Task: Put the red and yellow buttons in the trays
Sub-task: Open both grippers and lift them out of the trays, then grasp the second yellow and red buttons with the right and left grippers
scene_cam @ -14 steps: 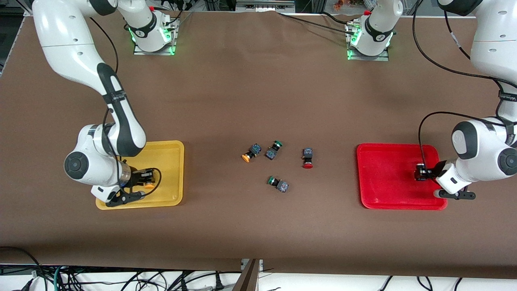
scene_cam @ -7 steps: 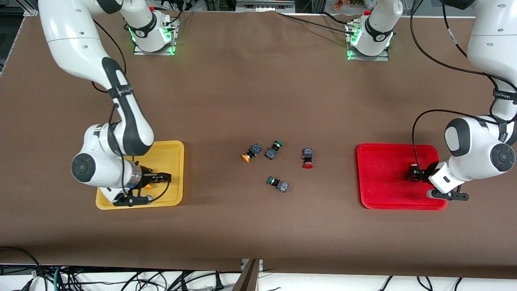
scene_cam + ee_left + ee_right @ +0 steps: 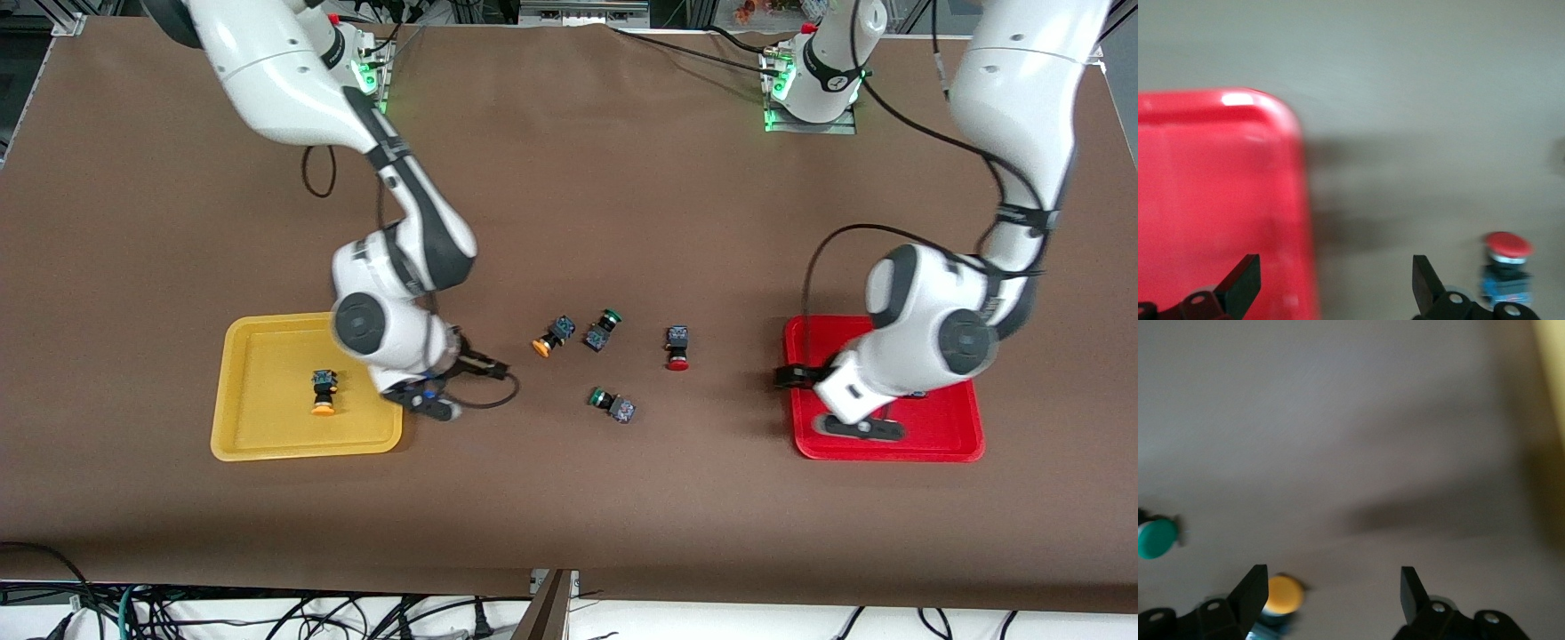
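Both arms have left their trays since a second ago, when each gripper was down inside one. You will find one yellow button (image 3: pixel 324 392) lying released in the yellow tray (image 3: pixel 267 440), cap toward the front camera. The red tray (image 3: pixel 942 440) is largely covered by the left arm, so you cannot confirm from these views that a red button lies in it.

The right gripper (image 3: pixel 484 366) has swung out of the yellow tray and now hangs over the bare table between that tray and the central cluster. Its fingers (image 3: pixel 1253 590) are spread wide with nothing between them, as the right wrist view shows.

The left gripper (image 3: pixel 789 377) has moved to the edge of the red tray that faces the cluster. Its fingers (image 3: pixel 1245 283) also stand wide apart and empty, straddling the tray's rim in the left wrist view.

Taking the yellow tray as landmark, the loose pieces all lie toward the left arm's end of the table from it. The second yellow button (image 3: pixel 551 337) is nearest, with a green button (image 3: pixel 602 329) just beside it. The red button (image 3: pixel 677 347) lies farther along, and another green button (image 3: pixel 613 402) sits nearer the front camera.

In my judgement one delivery per arm is finished and each is heading for its second pick. Take care that the right gripper does not catch the adjacent green button.
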